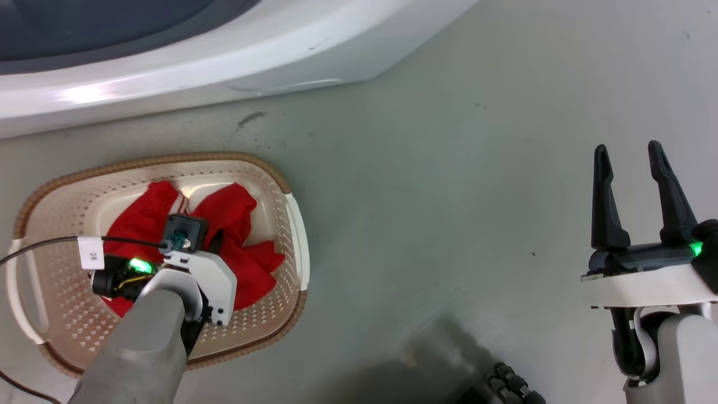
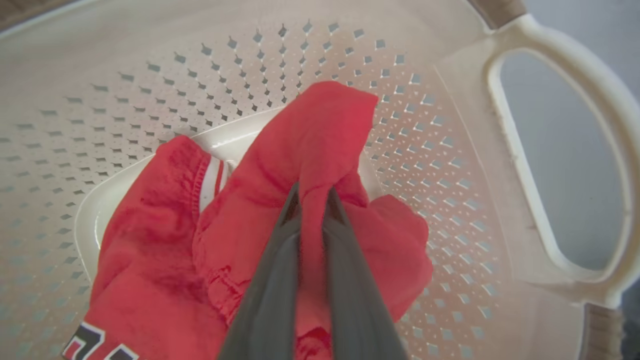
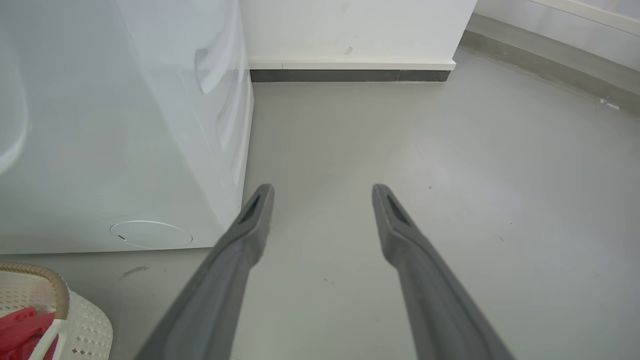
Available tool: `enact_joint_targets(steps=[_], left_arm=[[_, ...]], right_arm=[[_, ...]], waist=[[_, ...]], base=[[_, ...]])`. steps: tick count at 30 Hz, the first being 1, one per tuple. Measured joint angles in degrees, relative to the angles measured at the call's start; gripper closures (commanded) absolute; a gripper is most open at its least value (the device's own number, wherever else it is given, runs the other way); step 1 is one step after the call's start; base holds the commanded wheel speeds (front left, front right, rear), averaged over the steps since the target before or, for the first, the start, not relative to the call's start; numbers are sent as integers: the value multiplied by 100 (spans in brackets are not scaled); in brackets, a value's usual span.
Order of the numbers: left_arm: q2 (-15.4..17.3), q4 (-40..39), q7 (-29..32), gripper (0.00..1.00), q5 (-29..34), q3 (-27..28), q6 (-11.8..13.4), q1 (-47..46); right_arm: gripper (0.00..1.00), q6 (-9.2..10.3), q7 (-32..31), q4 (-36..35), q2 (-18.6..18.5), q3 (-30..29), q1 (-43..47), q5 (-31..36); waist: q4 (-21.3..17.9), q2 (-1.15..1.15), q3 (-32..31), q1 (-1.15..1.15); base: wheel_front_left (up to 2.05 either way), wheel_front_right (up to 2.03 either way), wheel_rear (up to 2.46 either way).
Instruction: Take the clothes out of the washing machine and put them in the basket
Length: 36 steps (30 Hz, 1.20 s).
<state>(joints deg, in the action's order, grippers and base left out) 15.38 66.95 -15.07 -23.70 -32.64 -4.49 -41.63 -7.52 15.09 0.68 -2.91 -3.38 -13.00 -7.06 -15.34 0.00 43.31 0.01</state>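
Note:
The cream basket (image 1: pixel 289 224) (image 2: pixel 425 75) (image 3: pixel 75 315) with its brown rim stands on the floor below the white washing machine (image 1: pixel 224 62) (image 3: pixel 125 125). Bright red clothes (image 1: pixel 235 219) (image 2: pixel 165 235) (image 3: pixel 20 330) lie heaped inside it; white stripes show on one. My left gripper (image 2: pixel 312 192) reaches down into the basket and is shut on a fold of the red clothes. In the head view the wrist hides its fingers. My right gripper (image 1: pixel 631 154) (image 3: pixel 322 190) hovers open over bare floor, far right of the basket, holding nothing.
A black cable (image 1: pixel 50 244) with a white tag runs across the basket's left side. The robot's dark base (image 1: pixel 505 387) shows at the bottom edge. A wall with a dark skirting (image 3: pixel 350 75) stands beyond the washer. Grey floor (image 1: pixel 449 196) spreads right of the basket.

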Motion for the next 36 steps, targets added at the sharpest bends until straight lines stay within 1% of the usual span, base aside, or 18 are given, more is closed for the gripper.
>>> enact_joint_targets(steps=[5, 6, 7, 8, 11, 16, 21, 26, 27, 36], left_arm=[[10, 176, 0, 100, 29, 25, 23, -108], [9, 180, 0, 55, 55, 4, 49, -115], [3, 185, 0, 6, 86, -5, 58, -125], [-3, 182, 0, 0, 87, -8, 62, -130], [-37, 85, 0, 0, 101, 8, 60, -114], [-120, -331, 0, 0, 101, 138, 8, 90], [-171, -1114, -1, 0, 180, 382, -55, 414], [-213, -1979, 0, 0, 344, 758, -103, 907], [-213, -1979, 0, 0, 344, 758, -103, 907], [-286, -3566, 0, 0, 788, 1689, -53, 1839]], right_arm=[[0, 0, 0, -29, 0, -19, -4, -29], [0, 0, 0, -22, 0, -24, -5, -29], [0, 0, 0, -10, 0, -29, -7, -29], [0, 0, 0, 10, 0, -29, -14, -26], [0, 0, 0, 47, 0, -27, -29, 4], [0, 0, 0, 141, 1, -91, -51, 108], [0, 0, 0, 258, 3, -177, 8, 275], [0, 0, 0, 386, 4, -311, 137, 435], [0, 0, 0, 386, 4, -311, 137, 435], [0, 0, 0, 560, 4, -495, 427, 665]], waist=[[-83, 0, 175, 0], [-81, 0, 178, 0], [-75, 0, 170, 0], [-67, 0, 151, 0], [-34, 0, 39, 0], [46, 0, -300, -1], [177, 0, -800, -1], [358, 0, -1422, -2], [358, 0, -1422, -2], [772, 0, -2606, -2]], base=[[0, 0, 0], [0, 0, 0], [0, 0, 0], [0, 0, 0], [0, 0, 0], [0, 0, 0], [0, 0, 0], [0, 0, 0], [0, 0, 0], [0, 0, 0]])
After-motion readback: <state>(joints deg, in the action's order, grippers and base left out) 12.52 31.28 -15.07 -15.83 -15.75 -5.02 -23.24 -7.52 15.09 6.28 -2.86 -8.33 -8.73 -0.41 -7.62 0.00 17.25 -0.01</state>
